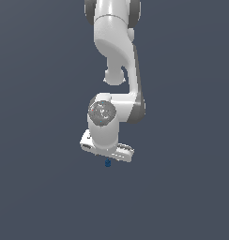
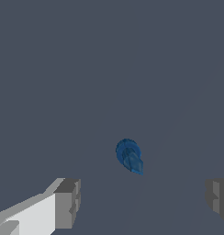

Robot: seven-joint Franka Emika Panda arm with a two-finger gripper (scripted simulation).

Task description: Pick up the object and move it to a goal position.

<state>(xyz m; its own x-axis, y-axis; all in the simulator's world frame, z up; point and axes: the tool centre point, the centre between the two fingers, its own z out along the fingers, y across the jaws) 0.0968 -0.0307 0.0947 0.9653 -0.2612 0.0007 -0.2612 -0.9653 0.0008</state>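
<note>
The object (image 1: 107, 162) is a tiny dark blue lumpy piece. In the exterior view it sits just below the white hand of my arm. In the wrist view the object (image 2: 128, 155) lies on the grey ground, ahead of the gap between my fingers. My gripper (image 2: 141, 202) is open and empty, with one grey finger pad (image 2: 68, 203) on one side and the other pad (image 2: 218, 199) at the frame's edge. The fingers do not touch the object. In the exterior view the hand (image 1: 106, 148) hides the fingertips.
The white arm (image 1: 117, 56) comes down from the top of the exterior view. Plain dark grey ground (image 1: 182, 187) surrounds the object. No goal marker shows.
</note>
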